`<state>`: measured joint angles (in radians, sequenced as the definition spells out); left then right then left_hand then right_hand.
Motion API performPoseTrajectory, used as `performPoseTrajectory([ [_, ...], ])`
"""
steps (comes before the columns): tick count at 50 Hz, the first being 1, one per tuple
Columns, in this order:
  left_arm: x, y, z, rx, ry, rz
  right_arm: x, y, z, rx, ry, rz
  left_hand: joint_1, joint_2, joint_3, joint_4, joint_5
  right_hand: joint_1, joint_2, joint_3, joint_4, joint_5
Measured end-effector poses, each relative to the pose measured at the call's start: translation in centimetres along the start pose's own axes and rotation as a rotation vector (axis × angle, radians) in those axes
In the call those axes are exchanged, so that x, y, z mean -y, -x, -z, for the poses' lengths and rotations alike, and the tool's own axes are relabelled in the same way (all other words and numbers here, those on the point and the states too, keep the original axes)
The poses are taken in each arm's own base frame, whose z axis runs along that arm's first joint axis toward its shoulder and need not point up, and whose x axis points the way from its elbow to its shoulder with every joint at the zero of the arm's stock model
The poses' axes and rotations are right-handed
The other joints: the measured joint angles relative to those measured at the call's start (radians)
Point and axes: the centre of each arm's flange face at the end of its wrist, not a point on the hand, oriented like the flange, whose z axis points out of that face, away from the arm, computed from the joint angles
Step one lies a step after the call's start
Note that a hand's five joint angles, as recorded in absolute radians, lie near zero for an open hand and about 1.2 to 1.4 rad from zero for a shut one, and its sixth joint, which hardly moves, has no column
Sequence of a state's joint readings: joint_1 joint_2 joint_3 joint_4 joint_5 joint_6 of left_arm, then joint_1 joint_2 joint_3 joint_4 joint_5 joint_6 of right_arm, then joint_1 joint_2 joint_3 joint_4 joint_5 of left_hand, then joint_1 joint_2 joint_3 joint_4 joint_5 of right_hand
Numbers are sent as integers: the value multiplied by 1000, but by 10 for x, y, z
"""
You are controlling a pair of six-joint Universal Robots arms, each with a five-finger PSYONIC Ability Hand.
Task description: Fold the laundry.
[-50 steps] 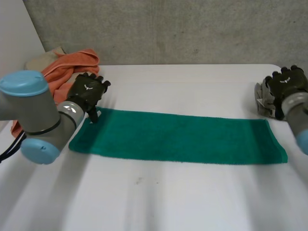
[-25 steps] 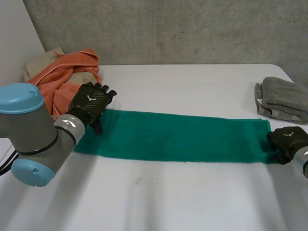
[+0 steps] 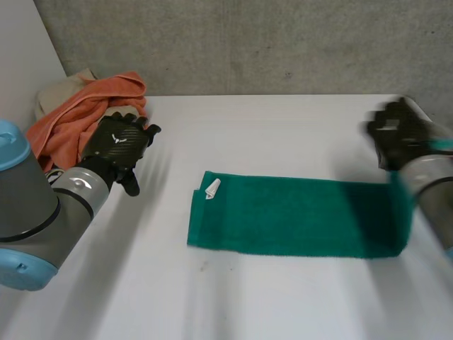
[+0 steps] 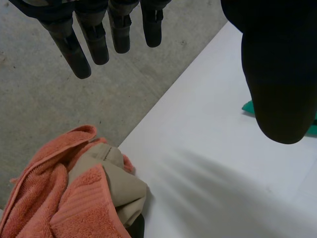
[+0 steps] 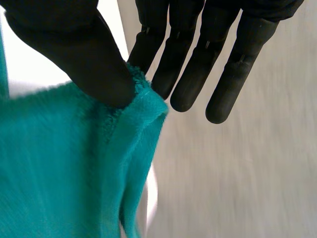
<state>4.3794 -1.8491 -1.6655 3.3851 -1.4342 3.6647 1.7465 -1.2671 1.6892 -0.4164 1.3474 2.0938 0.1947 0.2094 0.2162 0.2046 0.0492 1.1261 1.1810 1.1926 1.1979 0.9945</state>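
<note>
A long green towel (image 3: pixel 283 216) lies flat across the white table (image 3: pixel 283 120), a white tag (image 3: pixel 212 188) showing at its left end. My right hand (image 3: pixel 398 134) is raised over the towel's right end, which rises off the table to it. In the right wrist view the thumb of that hand (image 5: pixel 74 44) pinches the edge of the towel (image 5: pixel 64 163) against the fingers. My left hand (image 3: pixel 120 142) hovers open to the left of the towel, clear of it. Its fingers (image 4: pixel 84 39) are straight, and a green towel corner (image 4: pixel 247 106) peeks out beside its thumb.
A heap of orange towel (image 3: pixel 78 117) and beige cloth (image 3: pixel 60 88) sits at the table's back left corner, right beside my left hand; under that hand's fingertips lie the orange towel (image 4: pixel 54 188) and beige cloth (image 4: pixel 114 183). A grey concrete wall (image 3: pixel 248 42) backs the table.
My right hand came down to the towel's right end, closed on it and lifted it. The towel slid right, out from under my left hand, which drew back towards the orange heap.
</note>
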Motion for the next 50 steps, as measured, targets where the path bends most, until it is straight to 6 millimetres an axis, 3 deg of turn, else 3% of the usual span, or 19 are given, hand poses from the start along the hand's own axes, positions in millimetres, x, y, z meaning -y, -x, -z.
performPoseTrajectory([
  [4, -1, -1, 2, -3, 5, 1, 66, 52, 14, 152, -273, -4, 0, 0, 0, 0, 0, 0, 0, 0, 0, 4],
  [5, -2, -2, 3, -5, 7, 3, 88, 77, 24, 223, -364, -8, 0, 0, 0, 0, 0, 0, 0, 0, 0, 4],
  [7, -2, -3, 3, -9, 8, 5, 110, 108, 38, 314, -454, -11, 0, 0, 0, 0, 0, 0, 0, 0, 1, 4],
  [9, -2, -5, 4, -14, 9, 11, 125, 138, 53, 406, -506, -14, 0, 0, 0, 0, 0, -7, -8, -10, -5, 1],
  [10, -2, -5, 4, -15, 10, 12, 127, 144, 56, 424, -510, -14, 0, 0, 0, 0, 0, -40, -43, -47, -49, -41],
  [12, -2, -7, 5, -18, 9, 16, 131, 159, 63, 466, -511, -14, 0, 0, 0, 0, 0, -269, -280, -258, -260, -252],
  [13, -2, -8, 5, -22, 9, 21, 132, 173, 69, 504, -486, -15, 0, 0, 0, 0, 0, -599, -613, -598, -599, -605],
  [15, -1, -10, 5, -27, 7, 25, 130, 179, 71, 515, -435, -25, 0, 0, 0, 0, 0, -839, -874, -862, -865, -847],
  [19, 1, -14, 6, -38, -2, 27, 123, 170, 67, 483, -314, -86, 0, 0, 0, 0, 0, -906, -968, -981, -982, -947],
  [21, 4, -17, 7, -47, -10, 25, 114, 152, 63, 438, -222, -168, 0, 0, 0, 0, 0, -906, -968, -981, -983, -947],
  [25, 9, -23, 8, -62, -28, 22, 87, 112, 59, 370, -70, -343, 0, 0, 0, 0, 0, -906, -968, -981, -983, -948],
  [30, 12, -27, 8, -72, -42, 18, 46, 92, 66, 360, 98, -482, 0, 0, 0, 0, 0, -902, -965, -978, -980, -944],
  [32, 13, -30, 9, -78, -49, 17, 24, 90, 70, 362, 188, -510, 0, 0, 0, 0, 0, -718, -789, -802, -807, -771],
  [36, 14, -36, 10, -92, -58, 14, -6, 86, 71, 336, 308, -485, 0, 0, 0, 0, 0, -89, -125, -157, -180, -154],
  [39, 15, -40, 12, -99, -60, 13, -21, 79, 64, 272, 336, -419, 0, 0, 0, 0, 0, -18, 4, -11, -14, -9],
  [43, 16, -41, 13, -103, -63, 13, -14, 67, 51, 156, 249, -338, 0, 0, 0, 0, 0, -18, 4, -4, -2, 2],
  [47, 18, -40, 15, -99, -69, 12, 34, 59, 45, 76, 25, -292, 0, 0, 0, 0, 0, -18, 4, -4, -1, 10],
  [49, 19, -39, 15, -96, -73, 12, 69, 69, 50, 106, -114, -291, 0, 0, 0, 0, 0, -18, 4, -4, -1, 18],
  [50, 20, -39, 15, -94, -74, 12, 74, 72, 52, 116, -134, -292, 0, 0, 0, 0, 0, -18, 4, -4, -1, 19],
])
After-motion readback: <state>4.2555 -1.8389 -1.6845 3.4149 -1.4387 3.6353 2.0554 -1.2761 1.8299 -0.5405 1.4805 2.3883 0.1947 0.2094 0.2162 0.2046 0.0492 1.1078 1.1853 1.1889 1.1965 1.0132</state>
